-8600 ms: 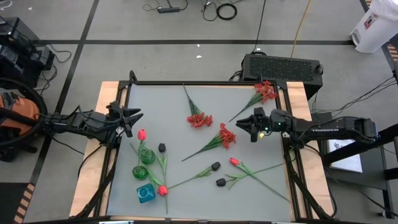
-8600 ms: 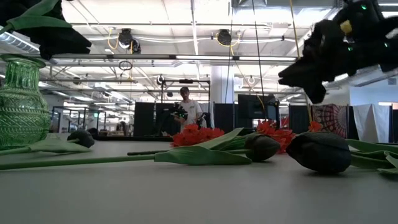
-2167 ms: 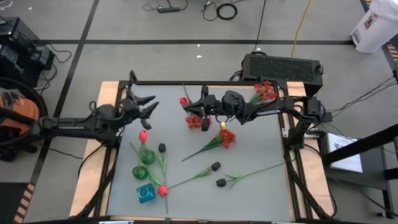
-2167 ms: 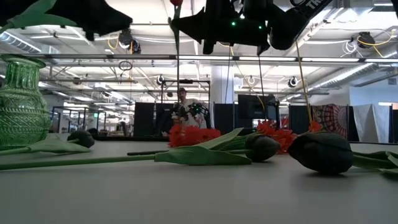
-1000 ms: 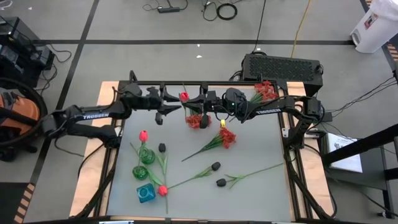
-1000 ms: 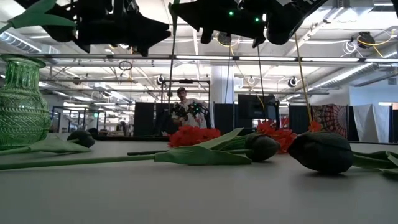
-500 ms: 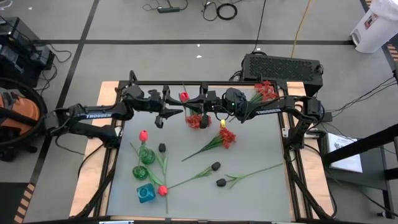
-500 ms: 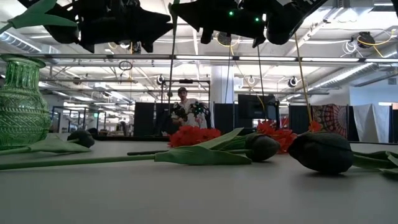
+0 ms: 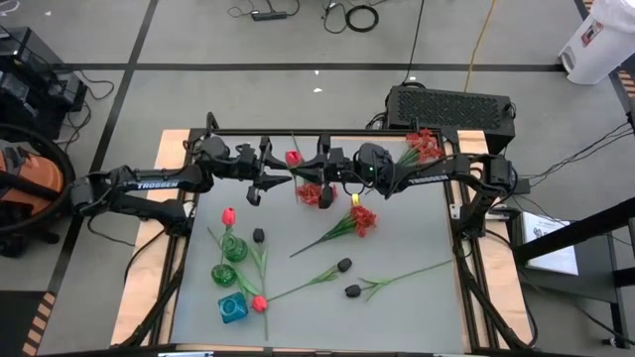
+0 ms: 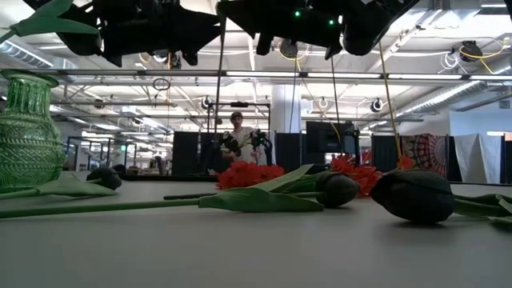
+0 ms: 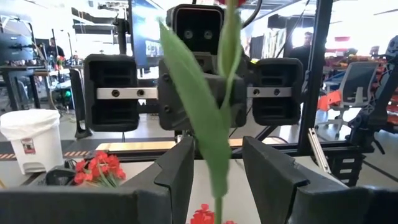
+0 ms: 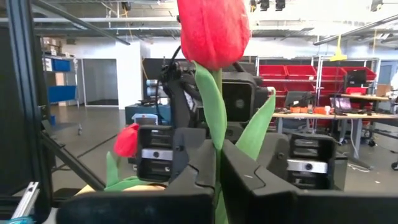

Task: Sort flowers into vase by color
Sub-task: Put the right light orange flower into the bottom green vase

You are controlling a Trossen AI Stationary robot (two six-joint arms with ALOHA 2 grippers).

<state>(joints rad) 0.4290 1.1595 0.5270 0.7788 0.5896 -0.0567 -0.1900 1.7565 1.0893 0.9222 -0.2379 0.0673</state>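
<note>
The left gripper (image 9: 272,180) has stopped close to the red tulip (image 9: 294,157), which the right gripper (image 9: 316,169) holds in the air above the far middle of the table (image 9: 417,248). The right wrist view shows what the high view cannot: the right fingers (image 12: 249,180) pressed together on the stem just under the bloom (image 12: 213,28), a leaf rising beside it. The left wrist view shows the stem and leaf (image 11: 202,118) standing between the left fingers (image 11: 177,171), which are partly apart; whether they touch the stem cannot be told. From the low view both grippers hang dark along the upper edge, the thin stem (image 10: 219,88) dropping between them. On the table lie frilly red flowers (image 9: 317,191) near the far middle, more (image 9: 361,218) toward the centre and another bunch (image 9: 425,146) at the far right corner. Black buds (image 9: 344,265) lie near the middle of the near side. By the near left corner stand a green vase (image 9: 234,248), a second green vase (image 9: 223,274) and a blue vase (image 9: 231,308); one tulip (image 9: 227,215) stands in the first.
</note>
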